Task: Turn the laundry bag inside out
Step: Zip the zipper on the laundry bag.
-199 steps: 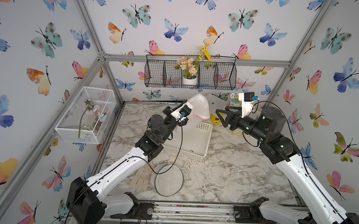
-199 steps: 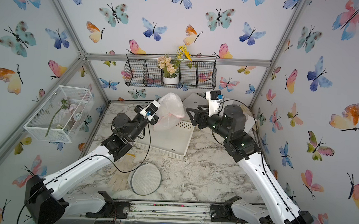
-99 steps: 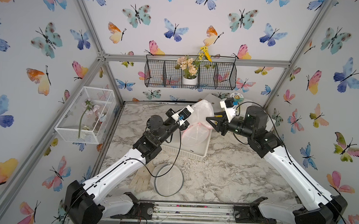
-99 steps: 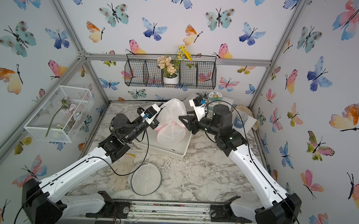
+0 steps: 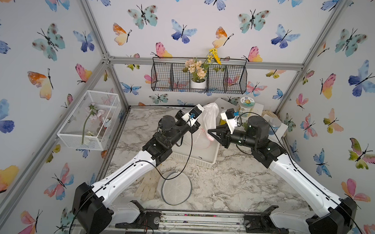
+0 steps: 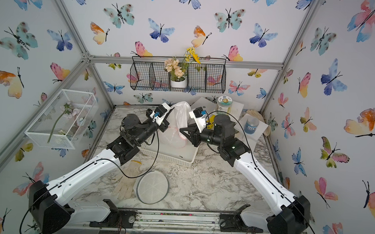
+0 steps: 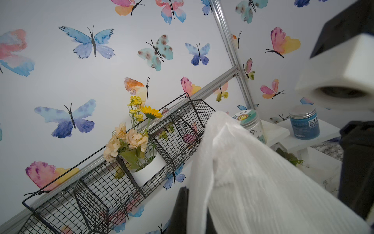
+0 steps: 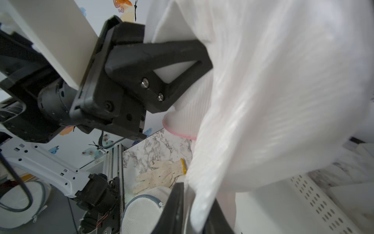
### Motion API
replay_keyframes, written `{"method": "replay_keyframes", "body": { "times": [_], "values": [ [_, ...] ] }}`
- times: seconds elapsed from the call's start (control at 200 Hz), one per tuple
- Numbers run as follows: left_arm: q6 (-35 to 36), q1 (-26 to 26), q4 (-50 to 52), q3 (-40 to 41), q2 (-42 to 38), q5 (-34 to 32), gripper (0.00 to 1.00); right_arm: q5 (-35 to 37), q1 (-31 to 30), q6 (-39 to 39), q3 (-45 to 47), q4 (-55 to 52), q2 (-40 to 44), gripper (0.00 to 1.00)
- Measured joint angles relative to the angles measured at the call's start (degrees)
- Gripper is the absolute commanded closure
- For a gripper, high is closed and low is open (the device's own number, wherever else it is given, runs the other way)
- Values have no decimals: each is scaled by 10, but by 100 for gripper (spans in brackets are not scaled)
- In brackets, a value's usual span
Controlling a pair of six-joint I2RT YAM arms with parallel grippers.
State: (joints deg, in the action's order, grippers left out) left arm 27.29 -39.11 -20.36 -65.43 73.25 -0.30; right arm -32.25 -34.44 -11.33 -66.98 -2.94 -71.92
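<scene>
Laundry bag (image 5: 207,122) is being held clear of the marble table (image 5: 233,184), at frame centre and slightly above the middle in both top views (image 6: 179,119). It is being hung over the far half of the white basket (image 5: 202,159). The white mesh is bunched tall, with pink trim (image 5: 210,138) showing low on its right side.

Left gripper (image 5: 197,128) is being shown closed tight on the bag's left edge, just left of centre. In the right wrist view its black finger (image 8: 145,54) is being pressed into the cloth.

Right gripper (image 5: 209,132) is being shown at the bag's right side, just right of centre. In the right wrist view the cloth is being draped broadly over and between its two slightly open fingers (image 8: 176,208), so it is not being read as clamped on the bag. In the left wrist view draped mesh (image 7: 253,182) is being shown close up.

Glove (image 5: 148,185) and round mesh disc (image 5: 174,188) are being seen lying flat, touching each other, at lower centre-left of the top views, well apart from the bag.
</scene>
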Motion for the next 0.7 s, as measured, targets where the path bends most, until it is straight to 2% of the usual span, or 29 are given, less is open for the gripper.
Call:
{"method": "replay_keyframes", "body": {
  "times": [0.085, 0.195, 0.315, 0.41, 0.541, 0.621, 0.701],
  "values": [
    [-3, 0, 20, -12, 0, -1, 100, 59, 0, -5, -5, -14, 6, 33],
    [-8, 1, 45, -33, 0, -1, 100, 111, 1, -12, -9, -37, 29, 30],
    [-23, 3, 75, -50, 0, 0, 100, 114, 3, -17, -5, -62, 62, 32],
    [-39, 4, 97, -63, 2, 4, 100, 77, 3, -33, 24, -60, 90, 33],
    [-58, 4, 113, -71, 2, 11, 100, -16, 3, -75, 81, -39, 91, 43],
    [-66, 4, 117, -72, 2, 16, 100, -61, 2, -109, 103, -18, 62, 43],
    [-72, 5, 123, -72, 2, 21, 100, -74, 2, -138, 119, 15, 36, 40]
  ]
}}
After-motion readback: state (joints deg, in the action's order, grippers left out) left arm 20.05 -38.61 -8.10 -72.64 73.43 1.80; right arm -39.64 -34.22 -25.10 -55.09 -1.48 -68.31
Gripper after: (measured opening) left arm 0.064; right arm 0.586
